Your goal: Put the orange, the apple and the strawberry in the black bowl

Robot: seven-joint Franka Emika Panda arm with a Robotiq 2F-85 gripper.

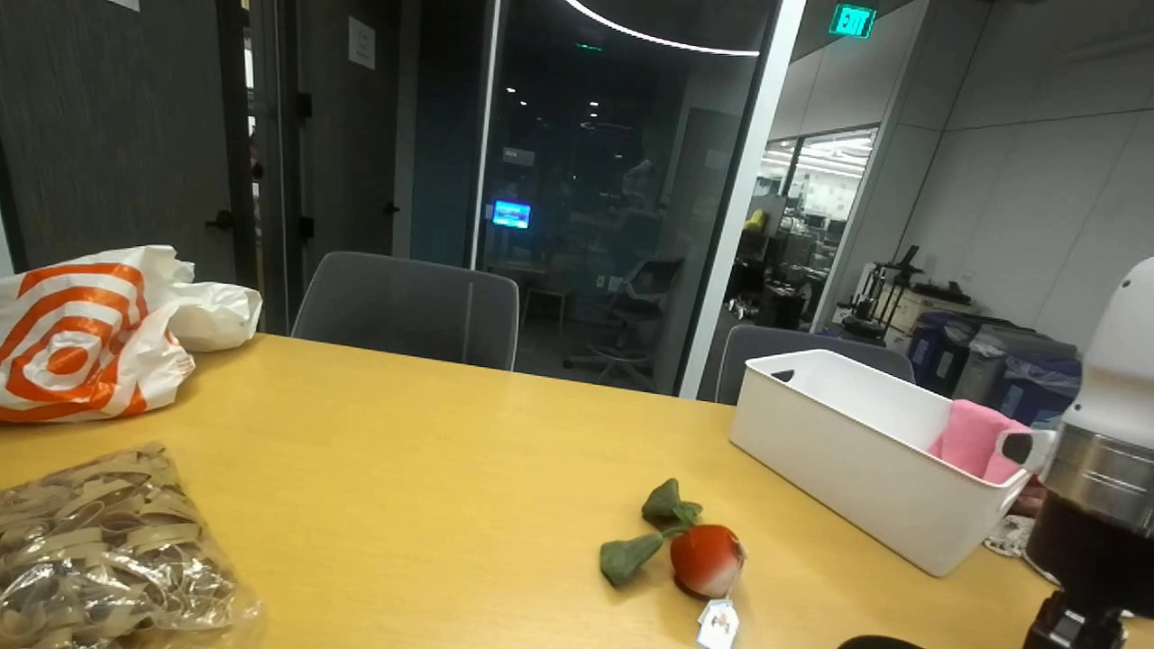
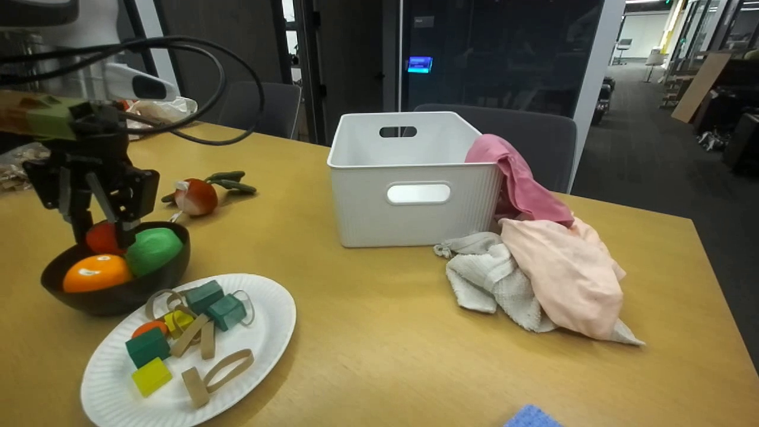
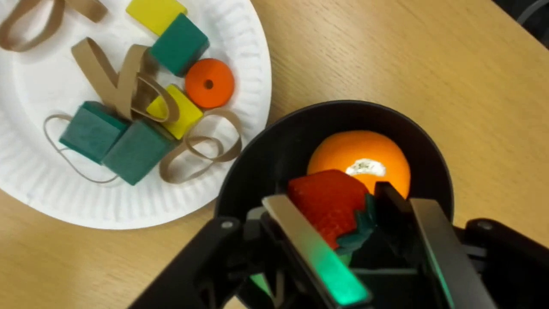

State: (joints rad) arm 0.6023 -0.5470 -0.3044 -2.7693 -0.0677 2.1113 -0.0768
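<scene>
The black bowl (image 2: 133, 295) stands on the table, and it also shows in the wrist view (image 3: 268, 167). The orange (image 3: 354, 150) lies in it and shows in an exterior view (image 2: 98, 274). The green apple (image 2: 154, 250) lies in the bowl beside the orange; in the wrist view it is mostly hidden behind the fingers. My gripper (image 3: 332, 193) points down into the bowl, its fingers closed against both sides of the red strawberry (image 3: 324, 199). The strawberry (image 2: 102, 238) sits at rim height, above or against the orange; whether it touches is unclear.
A white paper plate (image 2: 273, 332) with blocks and rubber bands stands right beside the bowl. A red-orange fruit with leaves (image 2: 197, 197) lies behind the bowl. A white bin (image 2: 367, 207) and cloths (image 2: 563, 273) stand farther off. A bag of bands (image 1: 108, 559) lies on the table.
</scene>
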